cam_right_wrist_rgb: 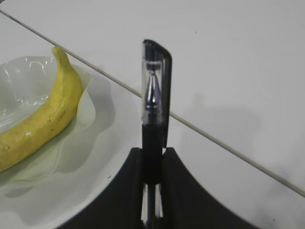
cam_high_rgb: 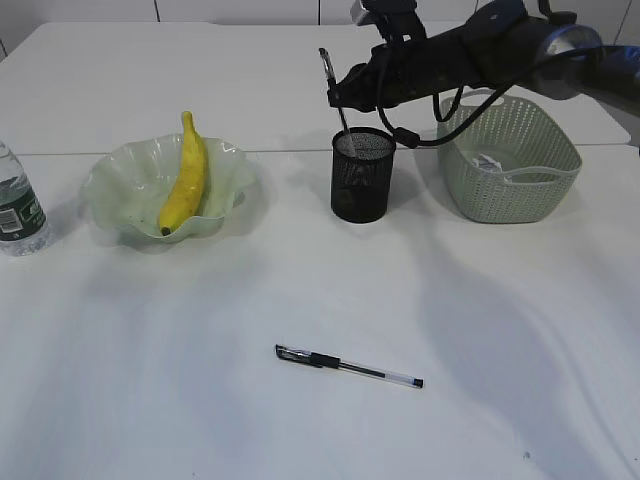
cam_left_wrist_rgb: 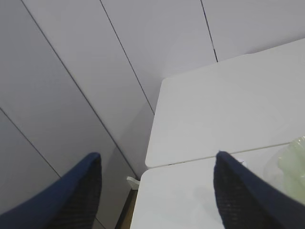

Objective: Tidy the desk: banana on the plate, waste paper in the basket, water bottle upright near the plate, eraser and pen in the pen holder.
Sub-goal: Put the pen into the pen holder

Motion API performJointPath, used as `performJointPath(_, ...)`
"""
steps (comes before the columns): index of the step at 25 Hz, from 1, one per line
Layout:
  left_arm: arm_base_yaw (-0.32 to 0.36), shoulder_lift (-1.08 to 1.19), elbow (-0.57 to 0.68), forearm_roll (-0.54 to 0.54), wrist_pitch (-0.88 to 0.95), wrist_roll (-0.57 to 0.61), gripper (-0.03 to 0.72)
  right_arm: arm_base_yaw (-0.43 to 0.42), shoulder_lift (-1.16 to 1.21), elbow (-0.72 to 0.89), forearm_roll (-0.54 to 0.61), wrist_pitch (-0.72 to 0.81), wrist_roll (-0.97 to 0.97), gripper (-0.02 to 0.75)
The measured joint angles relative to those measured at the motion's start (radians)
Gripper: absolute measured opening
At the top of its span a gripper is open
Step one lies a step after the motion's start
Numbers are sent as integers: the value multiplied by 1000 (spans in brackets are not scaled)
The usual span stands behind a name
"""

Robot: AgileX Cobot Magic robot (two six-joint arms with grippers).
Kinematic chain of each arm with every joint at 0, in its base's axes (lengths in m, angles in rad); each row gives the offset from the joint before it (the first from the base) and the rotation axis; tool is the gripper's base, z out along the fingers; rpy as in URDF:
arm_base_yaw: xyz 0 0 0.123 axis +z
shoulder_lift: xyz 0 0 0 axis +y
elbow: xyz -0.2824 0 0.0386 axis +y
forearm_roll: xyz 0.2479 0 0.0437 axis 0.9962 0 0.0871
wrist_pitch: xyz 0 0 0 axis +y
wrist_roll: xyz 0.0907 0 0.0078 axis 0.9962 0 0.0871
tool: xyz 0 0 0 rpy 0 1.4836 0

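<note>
My right gripper [cam_high_rgb: 343, 88] is shut on a black pen [cam_high_rgb: 331, 80], held nearly upright over the black mesh pen holder [cam_high_rgb: 362, 180]; the pen's lower end reaches the holder's mouth. In the right wrist view the pen [cam_right_wrist_rgb: 155, 95] sticks up from between the closed fingers [cam_right_wrist_rgb: 128, 191]. A second pen [cam_high_rgb: 348, 366] lies flat on the table in front. The banana [cam_high_rgb: 185, 180] lies on the pale green plate [cam_high_rgb: 110, 190]. A water bottle [cam_high_rgb: 18, 205] stands upright at the left edge. My left gripper [cam_left_wrist_rgb: 157, 191] is open and empty. The eraser is out of view.
A green woven basket [cam_high_rgb: 545, 165] stands to the right of the pen holder, under my right arm, with white paper [cam_high_rgb: 488, 160] inside. A seam between two tabletops runs behind the plate. The left wrist view looks past the table's left corner [cam_left_wrist_rgb: 157, 167] to a wall.
</note>
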Motion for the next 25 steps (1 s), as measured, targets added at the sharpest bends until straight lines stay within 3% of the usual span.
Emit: performJointPath(25, 0, 0, 0, 2, 0, 0, 521, -19, 0, 0, -23, 44, -2, 64)
